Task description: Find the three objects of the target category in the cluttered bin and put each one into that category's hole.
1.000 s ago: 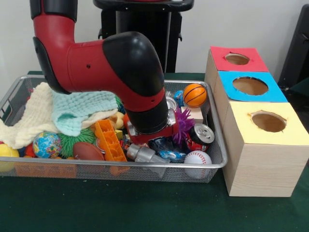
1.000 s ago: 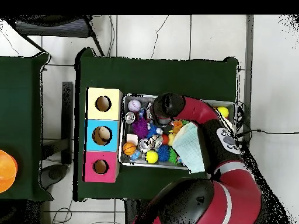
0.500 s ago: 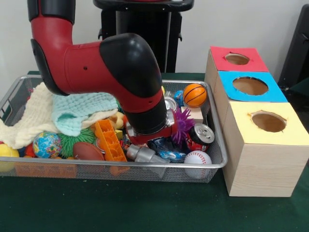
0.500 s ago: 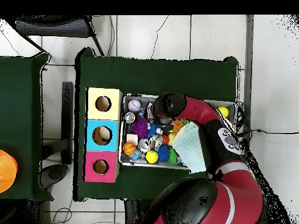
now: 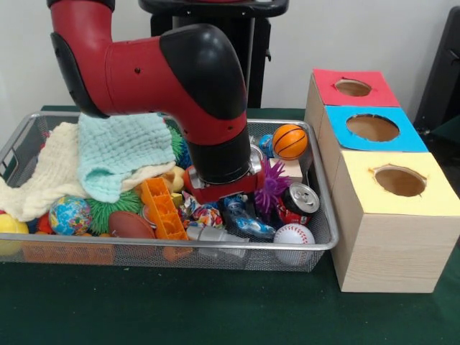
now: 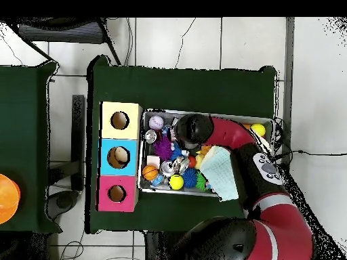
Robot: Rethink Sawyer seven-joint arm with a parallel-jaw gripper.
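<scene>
Red and black arm [image 5: 180, 93] hides the gripper inside the bin [image 5: 316, 244]; whether it is apart or together, I cannot tell.

My arm [image 5: 180, 93] reached down into the bin [image 5: 316, 248] on the bench [image 5: 215, 309]. In the front view, three boxes [image 5: 374, 129] stood in a row just right of the bin. Cloths [image 5: 108, 154] lay at its left, a can [image 5: 298, 198] and a baseball [image 5: 293, 236] at its right front.
</scene>
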